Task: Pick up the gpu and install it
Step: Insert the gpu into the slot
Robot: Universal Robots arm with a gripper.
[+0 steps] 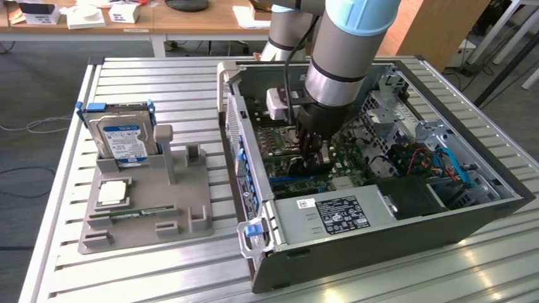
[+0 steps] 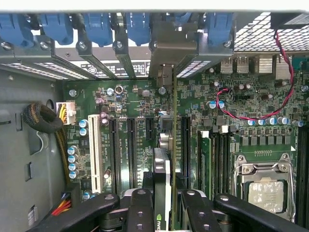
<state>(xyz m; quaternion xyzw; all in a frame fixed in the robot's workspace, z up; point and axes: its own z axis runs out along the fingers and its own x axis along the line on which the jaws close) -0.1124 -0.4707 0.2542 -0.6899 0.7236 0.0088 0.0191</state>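
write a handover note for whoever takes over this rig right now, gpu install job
hand: shut on the thin dark gpu card with silver end bracket, gripped edge-on.
Where: the card is inside the open dark computer case, over the black expansion slots of the green motherboard.
Done: gpu picked up and brought into the case.
Left: the install; cannot tell whether the card is seated in a slot, and it is not yet released.
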